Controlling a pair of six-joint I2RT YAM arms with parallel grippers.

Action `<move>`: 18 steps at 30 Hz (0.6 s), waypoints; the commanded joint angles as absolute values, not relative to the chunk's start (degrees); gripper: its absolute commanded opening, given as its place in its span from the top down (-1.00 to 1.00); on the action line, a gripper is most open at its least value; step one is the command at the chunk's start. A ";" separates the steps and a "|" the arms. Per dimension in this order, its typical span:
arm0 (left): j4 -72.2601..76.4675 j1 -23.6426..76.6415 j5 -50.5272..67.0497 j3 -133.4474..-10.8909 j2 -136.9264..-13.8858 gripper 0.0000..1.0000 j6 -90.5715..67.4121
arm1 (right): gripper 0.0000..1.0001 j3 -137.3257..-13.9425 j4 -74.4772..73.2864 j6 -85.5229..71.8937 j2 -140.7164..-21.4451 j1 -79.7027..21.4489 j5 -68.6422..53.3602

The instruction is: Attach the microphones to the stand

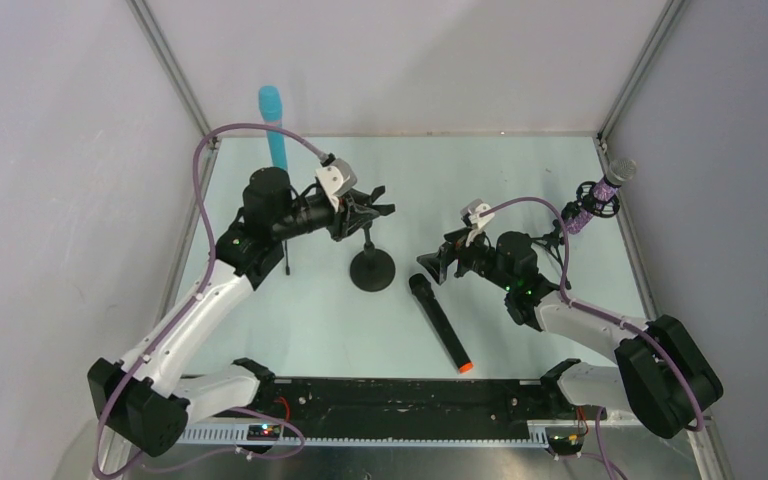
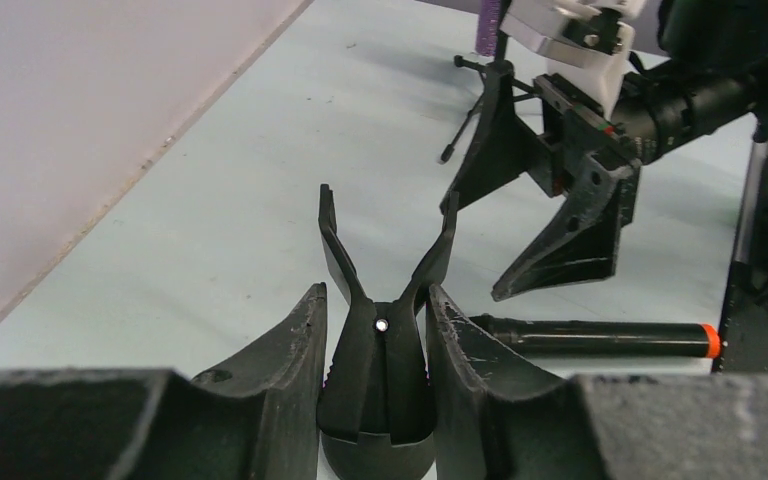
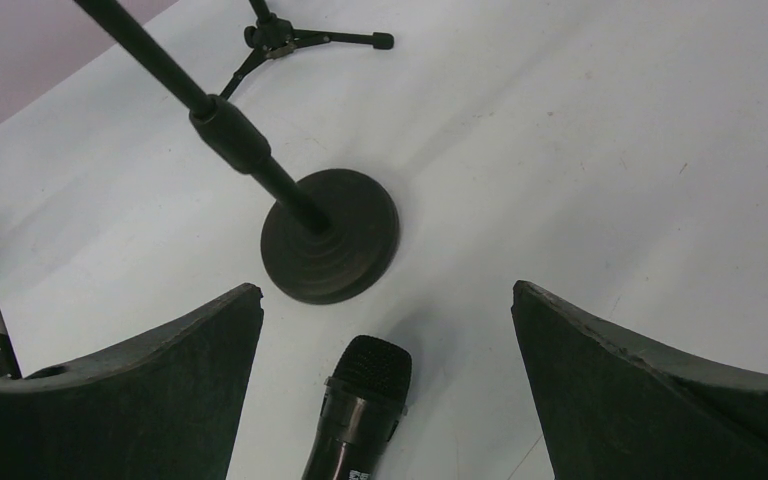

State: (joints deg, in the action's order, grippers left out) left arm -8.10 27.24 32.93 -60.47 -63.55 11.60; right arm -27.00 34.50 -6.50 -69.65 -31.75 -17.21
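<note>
A black microphone with an orange end lies flat on the table. My right gripper hovers open over its mesh head, fingers well apart on either side and not touching it. My left gripper is shut on the black clip atop the round-based stand; the clip's two prongs stand spread with nothing in them. The cyan microphone stands upright at the back left, its lower end hidden behind the left arm. At the back right, the purple microphone sits in a holder.
The stand's round base rests just beyond the black microphone's head. A small tripod stands farther back. White walls close in the table on the left, back and right. A black rail runs along the near edge between the arm bases.
</note>
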 commanded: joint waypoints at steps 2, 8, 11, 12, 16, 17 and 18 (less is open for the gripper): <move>-1.11 27.51 37.96 -60.42 -61.03 1.00 12.02 | -0.99 -27.03 34.22 -6.68 -68.33 -31.81 -17.35; -0.48 27.51 38.36 -62.26 -62.59 1.00 10.30 | -0.99 -27.06 32.55 -5.92 -67.65 -32.15 -17.27; -0.29 27.47 39.34 -63.01 -63.71 1.00 9.92 | -0.99 -27.08 30.96 -5.45 -66.85 -32.17 -16.21; -0.34 27.50 39.49 -63.50 -64.40 1.00 9.45 | -0.99 -27.12 30.26 -5.38 -66.65 -32.21 -15.93; 2.95 27.49 41.57 -64.56 -66.37 1.00 8.21 | -0.99 -28.11 26.92 -6.27 -66.19 -32.17 -14.34; 3.28 27.50 42.43 -64.99 -67.26 1.00 8.06 | -0.99 -28.30 26.51 -7.10 -66.25 -32.17 -13.78; 3.50 27.51 42.70 -65.23 -67.69 1.00 7.77 | -0.99 -28.65 25.83 -7.60 -66.35 -32.17 -13.48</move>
State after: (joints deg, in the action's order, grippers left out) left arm -4.36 27.24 38.57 -60.84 -66.65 9.43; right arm -27.00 28.77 -6.33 -67.42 -31.92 -15.88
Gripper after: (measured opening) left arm 0.377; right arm 0.993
